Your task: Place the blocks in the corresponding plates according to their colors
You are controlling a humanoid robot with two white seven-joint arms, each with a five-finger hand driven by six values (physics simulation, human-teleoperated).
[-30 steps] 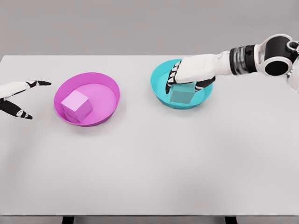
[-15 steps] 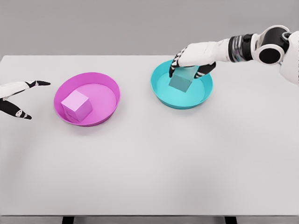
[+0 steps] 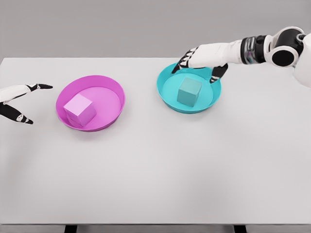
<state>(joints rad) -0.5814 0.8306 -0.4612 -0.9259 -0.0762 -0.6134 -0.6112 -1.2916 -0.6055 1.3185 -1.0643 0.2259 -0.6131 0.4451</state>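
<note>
Teal block [image 3: 189,92]: sitting flat inside the teal plate [image 3: 166,92], near its middle, apart from the rim and touched by nothing. It is lying just below and slightly toward the robot from the right robot hand [image 3: 200,60], which is hovering over the plate's far rim with fingers spread and holding nothing; fingertips [image 3: 178,69] are pointing down and to the left, thumb hanging by the right rim. The block has no long axis worth noting, being a cube with faces turned a little off square to the tabletop [image 3: 155,165] edge. The right arm is reaching in level from the upper right. Pink block [image 3: 79,109]: resting in the pink plate [image 3: 114,94], left of centre. The left robot hand [image 3: 18,101] is showing at the left edge, fingers open, empty, well apart from the pink plate. Judgement: both blocks are matching their plates, so the sorting is looking complete and only a clear withdrawal upward is remaining.
</note>
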